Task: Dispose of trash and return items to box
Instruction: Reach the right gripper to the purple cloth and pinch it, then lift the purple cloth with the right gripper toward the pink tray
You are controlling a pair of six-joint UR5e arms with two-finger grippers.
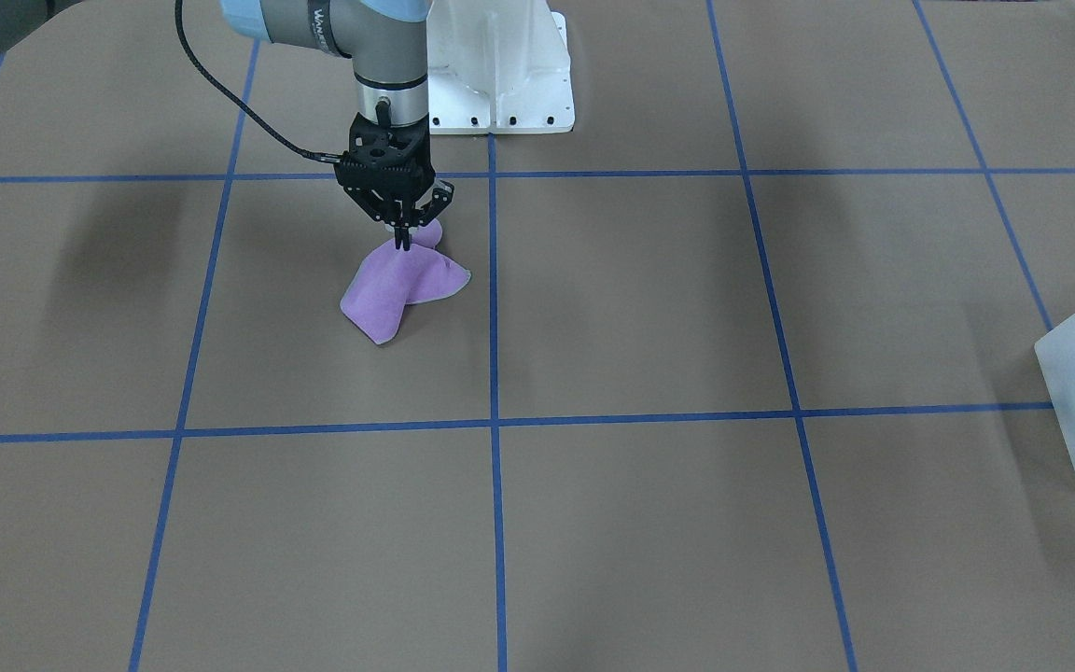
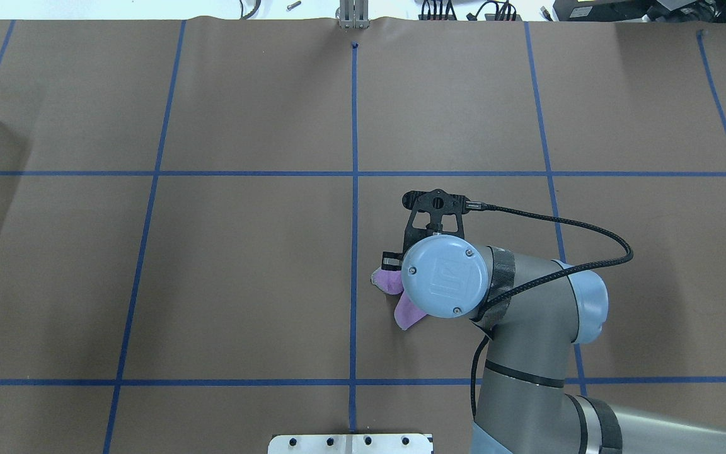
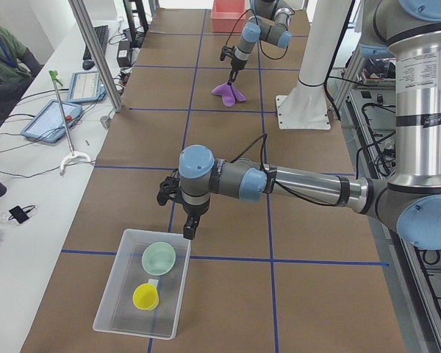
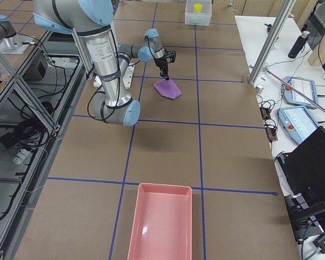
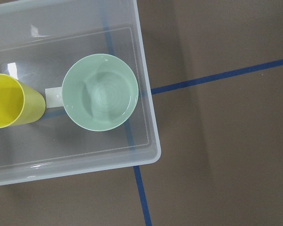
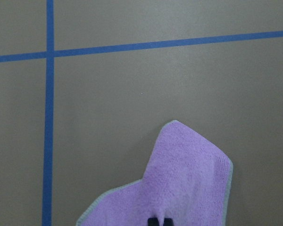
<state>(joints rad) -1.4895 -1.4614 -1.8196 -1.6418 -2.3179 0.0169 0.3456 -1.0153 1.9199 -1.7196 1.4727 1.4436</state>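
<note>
Brown paper covered the table (image 1: 649, 308), ruled into squares by blue tape.

Right gripper (image 1: 401, 245) stood slightly tilted in the upper left of the front-facing view. Its jaws were pinched tight on a raised peak of the purple cloth (image 1: 399, 291). The cloth hung from the tips like a small tent, and its lower folds appeared to rest on the table. In the right wrist view the dark fingertips (image 6: 154, 221) sat at the bottom edge, with cloth spread above them.

The frosted box (image 5: 146, 117) sat at the lower left of the left-side view and at the far right edge of the front-facing view. The mint-green bowl (image 5: 100, 92) sat upright inside it, mouth up, toward the box's right wall in the left wrist view. A yellow cup (image 5: 9, 101) stood just beside the bowl in the same box.

Left gripper (image 3: 189, 229) hung over the box's upper right corner in the left-side view, close to the bowl. Only that view showed it, so I could not tell how far its jaws were parted.

A pink tray (image 4: 161, 227) lay at lower centre of the right-side view, well apart from the cloth.
</note>
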